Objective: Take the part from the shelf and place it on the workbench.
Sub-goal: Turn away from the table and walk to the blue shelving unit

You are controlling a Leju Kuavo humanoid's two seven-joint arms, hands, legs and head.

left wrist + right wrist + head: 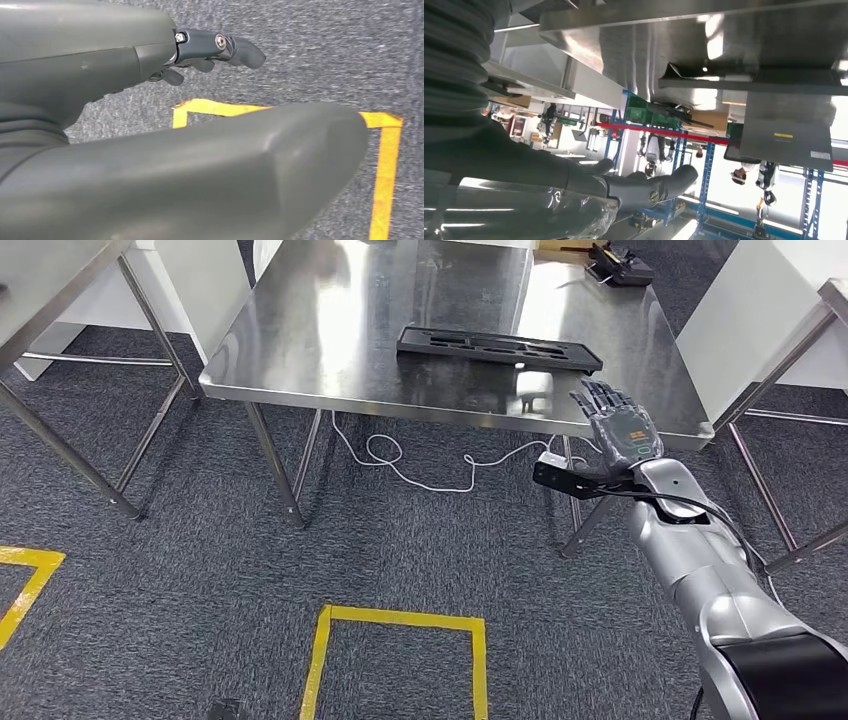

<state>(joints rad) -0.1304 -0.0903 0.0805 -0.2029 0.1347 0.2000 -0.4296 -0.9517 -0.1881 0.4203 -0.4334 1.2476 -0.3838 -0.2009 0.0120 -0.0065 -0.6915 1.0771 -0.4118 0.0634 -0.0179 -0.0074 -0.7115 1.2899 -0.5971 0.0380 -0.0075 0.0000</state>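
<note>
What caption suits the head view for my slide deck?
Right hand raised, empty, by the steel workbench, where a black part lies.

Overhead lights are glaring off the steel worktop in the head view, washing broad white streaks across its surface while the grey carpet is lying evenly lit and sharp. In the left wrist view, the robot hand is looming soft and out of focus, the carpet behind it smearing slightly. The right wrist view is blowing out to white along one side, with reflections rippling across polished metal.
</note>
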